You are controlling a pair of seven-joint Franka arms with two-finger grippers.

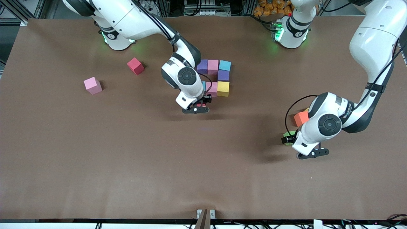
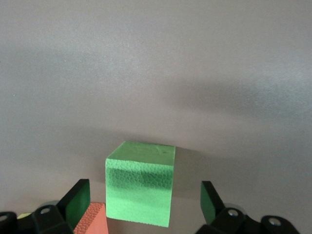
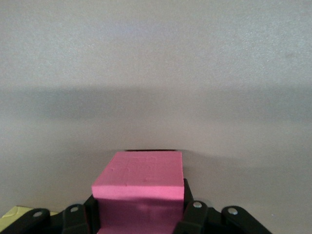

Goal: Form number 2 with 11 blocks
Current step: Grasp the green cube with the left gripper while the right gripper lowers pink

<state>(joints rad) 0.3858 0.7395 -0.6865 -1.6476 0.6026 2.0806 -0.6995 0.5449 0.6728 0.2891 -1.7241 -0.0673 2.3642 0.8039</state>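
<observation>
Both grippers: right gripper [image 3: 141, 214] clenches a pink block [image 3: 139, 183]; left gripper [image 2: 144, 204] released around green block [image 2: 140, 187].

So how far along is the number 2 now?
Done: three rows of cubes lie together, ending in the yellow cube. In hand: the right tool is shut on a pink block beside the third row; the left tool is open around the green block, next to the orange block. Left: the two last rows; the red block and a loose pink block wait toward the right arm's end.
</observation>
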